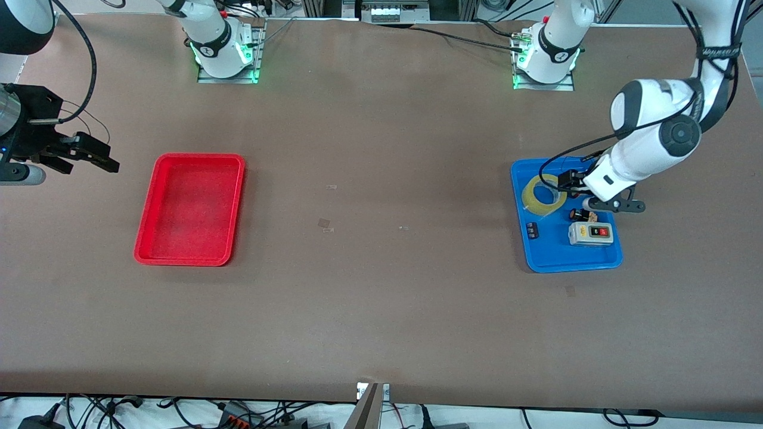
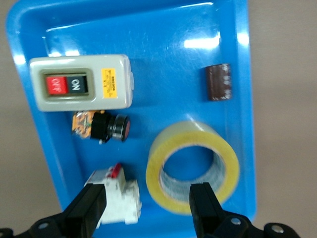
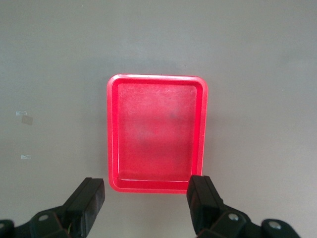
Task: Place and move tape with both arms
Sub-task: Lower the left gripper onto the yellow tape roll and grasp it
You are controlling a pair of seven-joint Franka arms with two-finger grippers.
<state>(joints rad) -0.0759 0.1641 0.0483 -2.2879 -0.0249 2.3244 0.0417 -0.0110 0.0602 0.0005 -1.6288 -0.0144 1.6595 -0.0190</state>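
The tape [image 1: 544,195] is lying flat in the blue tray [image 1: 551,261] at the left arm's end of the worktop [image 1: 381,298], in the half farther from the front camera, at about 11 o'clock from the grey switch box [image 1: 590,233]. The left pincer [image 2: 148,208] is moving, spread, well above the blue tray, empty. The right pincer [image 3: 146,203], also spread and empty, is being held high above the red tray [image 3: 156,133].
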